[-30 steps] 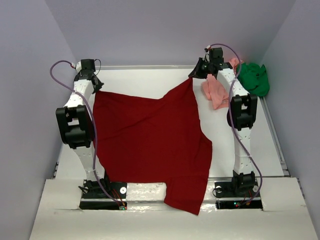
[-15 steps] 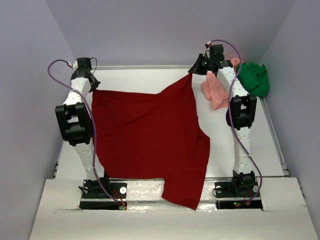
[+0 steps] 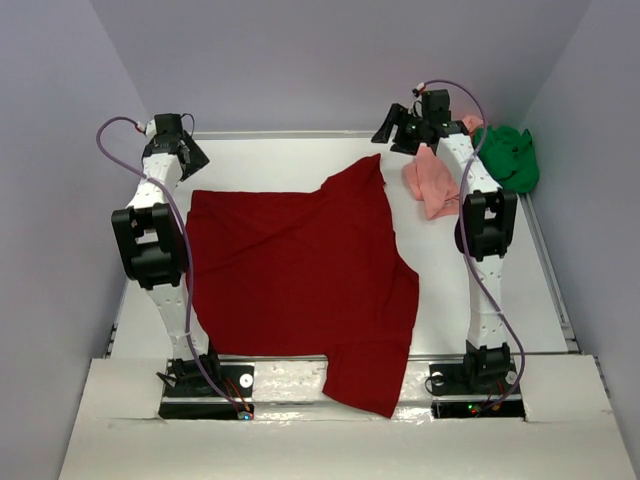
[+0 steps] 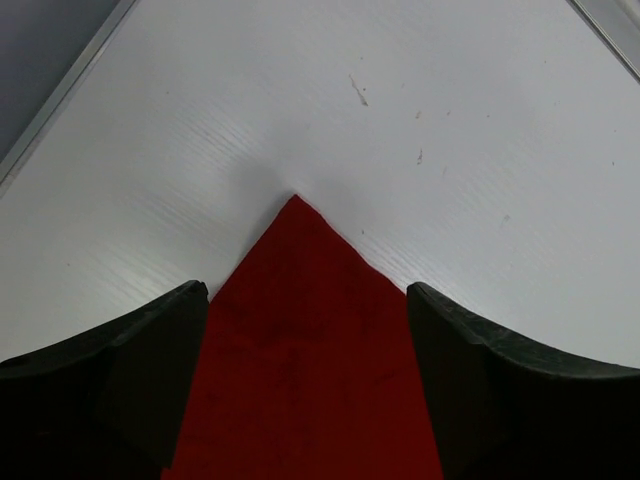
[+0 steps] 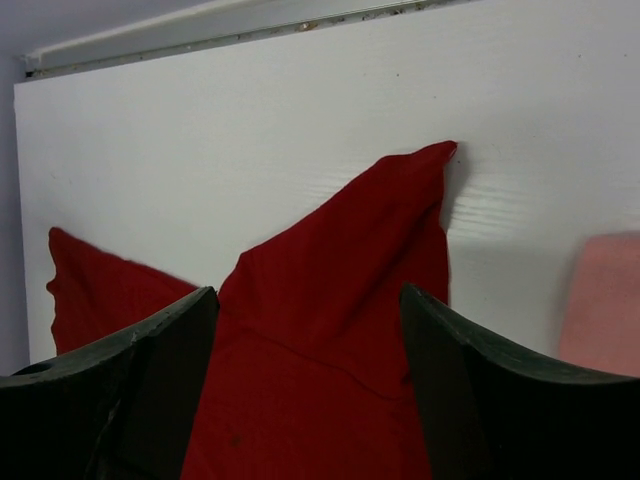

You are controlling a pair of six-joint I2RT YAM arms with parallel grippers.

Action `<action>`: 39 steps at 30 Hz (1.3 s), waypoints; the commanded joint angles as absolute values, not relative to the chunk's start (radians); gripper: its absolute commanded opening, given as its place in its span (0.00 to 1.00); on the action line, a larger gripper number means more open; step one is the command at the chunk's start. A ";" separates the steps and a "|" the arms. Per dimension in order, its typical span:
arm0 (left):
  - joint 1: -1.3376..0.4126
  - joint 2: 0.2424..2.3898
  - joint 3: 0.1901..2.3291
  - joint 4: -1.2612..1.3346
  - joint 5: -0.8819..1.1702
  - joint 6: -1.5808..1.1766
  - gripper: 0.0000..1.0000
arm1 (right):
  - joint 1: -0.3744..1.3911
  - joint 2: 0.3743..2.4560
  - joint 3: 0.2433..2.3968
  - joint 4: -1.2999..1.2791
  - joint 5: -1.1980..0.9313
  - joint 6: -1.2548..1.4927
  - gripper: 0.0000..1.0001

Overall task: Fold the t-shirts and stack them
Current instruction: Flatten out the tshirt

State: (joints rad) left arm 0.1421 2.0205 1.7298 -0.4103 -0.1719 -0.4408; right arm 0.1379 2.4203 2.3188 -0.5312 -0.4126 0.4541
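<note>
Start at the near edge: one flap of the dark red shirt [image 3: 300, 270] hangs off the table [image 3: 440, 270] between the two arm bases. You will probably want to bring it back on before any fold. The rest of the shirt lies spread across the middle of the table, largely flat with a few creases, which suits a first fold. Its far left corner lies on the table beneath your left end effector [image 3: 190, 155], whose jaws stand wide and hold nothing. The far right corner rises to a point below your right end effector [image 3: 392, 130], also wide and empty. Beyond it, the pink shirt [image 3: 432, 185] and green shirt [image 3: 510, 155] sit bunched in the far right corner, out of the way, likely waiting their turn.
</note>
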 commanded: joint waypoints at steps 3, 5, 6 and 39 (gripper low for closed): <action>0.149 1.974 1.851 -0.483 -0.212 -0.425 0.90 | 0.095 2.267 2.205 -0.506 -0.396 0.425 0.76; 0.149 1.959 1.859 -0.479 -0.183 -0.420 0.90 | 0.074 2.232 2.121 -0.517 -0.382 0.416 0.75; 0.147 1.954 1.852 -0.479 -0.142 -0.420 0.89 | 0.074 2.223 2.091 -0.531 -0.371 0.413 0.75; 0.140 1.921 1.827 -0.564 -0.037 -0.411 0.80 | -0.041 2.506 2.399 -0.968 0.414 0.302 0.00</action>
